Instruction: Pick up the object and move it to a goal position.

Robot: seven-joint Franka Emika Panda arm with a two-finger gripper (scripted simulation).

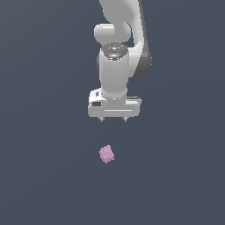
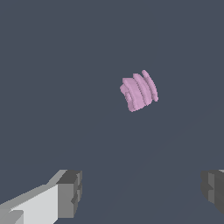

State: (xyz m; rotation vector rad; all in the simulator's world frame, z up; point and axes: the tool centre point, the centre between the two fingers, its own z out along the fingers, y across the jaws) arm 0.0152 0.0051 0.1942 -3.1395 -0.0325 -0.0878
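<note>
Grey finger pads (image 2: 70,192) sit closest in the wrist view, spread wide w/ nothing between them. Pincer (image 1: 114,119) hangs off the white arm (image 1: 115,66), pointing down, fingertips barely poking out below the body. Object (image 1: 106,154), a small pink-lilac ridged block, lies on the dark grey surface (image 1: 44,176), apart from the pincer, below it in the exterior view, not touching.
</note>
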